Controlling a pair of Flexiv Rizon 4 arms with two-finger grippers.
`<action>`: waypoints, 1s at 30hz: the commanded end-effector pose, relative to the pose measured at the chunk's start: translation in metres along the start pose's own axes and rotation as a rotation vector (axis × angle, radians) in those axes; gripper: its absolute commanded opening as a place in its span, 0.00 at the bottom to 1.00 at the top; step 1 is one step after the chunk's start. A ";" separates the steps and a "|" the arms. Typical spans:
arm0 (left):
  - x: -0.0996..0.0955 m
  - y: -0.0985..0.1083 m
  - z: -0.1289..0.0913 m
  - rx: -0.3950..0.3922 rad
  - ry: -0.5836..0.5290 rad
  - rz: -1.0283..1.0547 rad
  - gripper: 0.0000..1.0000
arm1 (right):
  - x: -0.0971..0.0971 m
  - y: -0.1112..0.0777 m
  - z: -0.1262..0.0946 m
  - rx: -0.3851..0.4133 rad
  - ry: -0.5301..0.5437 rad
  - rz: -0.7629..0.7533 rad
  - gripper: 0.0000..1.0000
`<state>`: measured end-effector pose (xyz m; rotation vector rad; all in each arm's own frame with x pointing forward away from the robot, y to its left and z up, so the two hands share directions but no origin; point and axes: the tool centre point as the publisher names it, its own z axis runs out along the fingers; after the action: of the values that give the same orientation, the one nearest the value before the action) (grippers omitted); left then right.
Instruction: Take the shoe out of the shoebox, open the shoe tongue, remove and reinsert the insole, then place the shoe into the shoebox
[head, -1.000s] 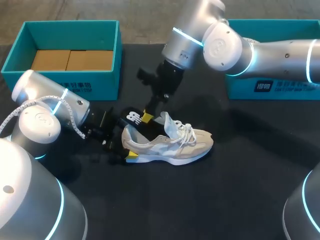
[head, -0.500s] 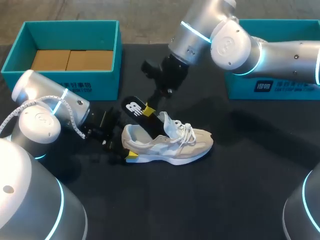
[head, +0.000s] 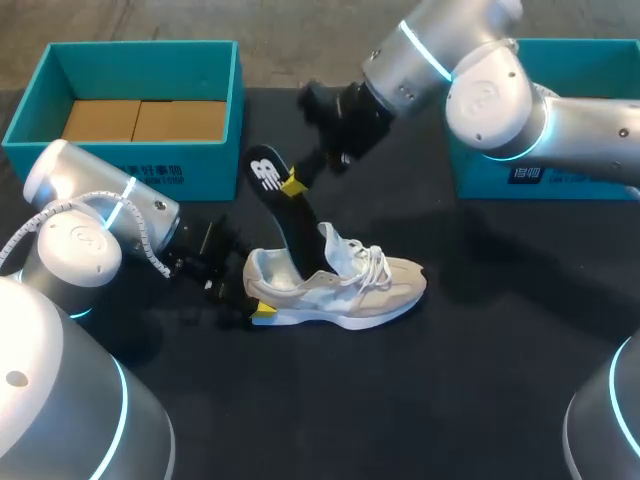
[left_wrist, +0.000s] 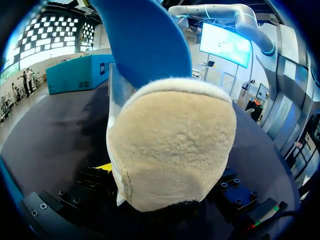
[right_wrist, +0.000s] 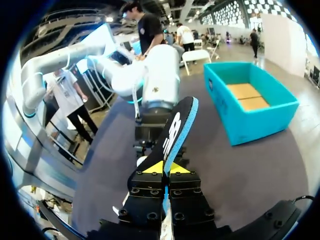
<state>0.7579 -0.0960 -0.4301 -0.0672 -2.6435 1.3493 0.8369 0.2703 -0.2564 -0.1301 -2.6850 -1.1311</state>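
My right gripper (head: 292, 184) is closed tight on the black insole (head: 283, 212), pinching it edge-on between the yellow tips a little below its heel end. My left gripper (head: 252, 290) sits at the left end of the shoe (head: 350, 290). Its fingers stand on either side of the heel, and as far as I can see they are clamped on it.

The shoe lies on the desk (head: 480, 380) with its long axis running left to right, heel to the left and toe to the right. The insole stands steeply, with its toe end still down inside the shoe's opening. Its heel end is raised up and away toward the far left.

So the part yet to come free lies below and to the near right of my right gripper. I judge the pull should follow the insole's own long axis, up and to the far left, while the left gripper keeps the shoe down. The right arm is the one on the insole; the left is nearer the heel.

I count one shoe, one insole and two teal shoeboxes: a left shoebox (head: 150, 172) at the far left and a right shoebox (head: 478, 178) at the far right.
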 end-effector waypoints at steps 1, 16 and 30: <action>-0.003 0.004 0.004 -0.002 0.000 -0.001 0.00 | -0.003 0.010 -0.004 -0.020 -0.021 -0.012 0.00; -0.003 0.004 0.004 -0.002 0.000 -0.001 0.00 | -0.029 0.067 -0.036 -0.185 -0.172 -0.101 0.00; -0.003 0.004 0.004 -0.002 0.000 -0.001 0.00 | -0.040 0.080 -0.052 -0.279 -0.219 -0.138 0.00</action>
<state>0.7578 -0.0961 -0.4301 -0.0674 -2.6434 1.3493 0.8999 0.2899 -0.1745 -0.1181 -2.7378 -1.6164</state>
